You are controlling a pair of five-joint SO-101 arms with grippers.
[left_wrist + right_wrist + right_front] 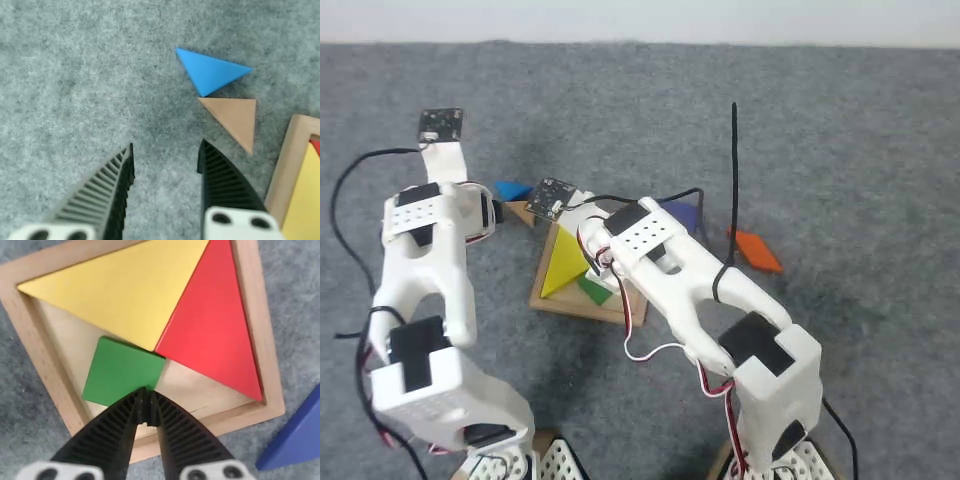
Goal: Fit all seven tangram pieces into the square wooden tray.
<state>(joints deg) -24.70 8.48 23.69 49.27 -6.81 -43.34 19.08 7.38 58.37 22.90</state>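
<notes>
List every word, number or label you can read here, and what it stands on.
No text can be read. The yellow triangle, red triangle, green square and wooden tray are plain, as are the blue triangle and tan triangle. Marks on the wrist circuit board are too small to read.

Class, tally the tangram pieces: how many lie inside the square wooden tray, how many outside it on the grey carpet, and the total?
Inside the square wooden tray: 3 (yellow triangle, red triangle, green square)
Outside on the grey carpet: 4 (light blue triangle, tan triangle, dark blue triangle, orange parallelogram)
Total: 7
</notes>
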